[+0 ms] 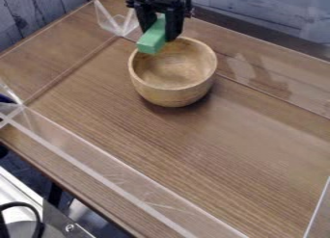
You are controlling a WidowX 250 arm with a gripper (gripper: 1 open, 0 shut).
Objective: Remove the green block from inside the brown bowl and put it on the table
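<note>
One block [153, 37], green, hangs clamped in the end effector [160, 28], which points down over the far rim of the bowl [173, 71]; the block's lower end sits just above the rim, clear of the bowl's hollow as far as this view shows. The lift looks done, so the step in hand is the carry to the desk [154, 145]. It would go best by raising the block enough to clear the rim, moving sideways to bare wood well apart from the bowl, lowering until the block touches, then opening.
</note>
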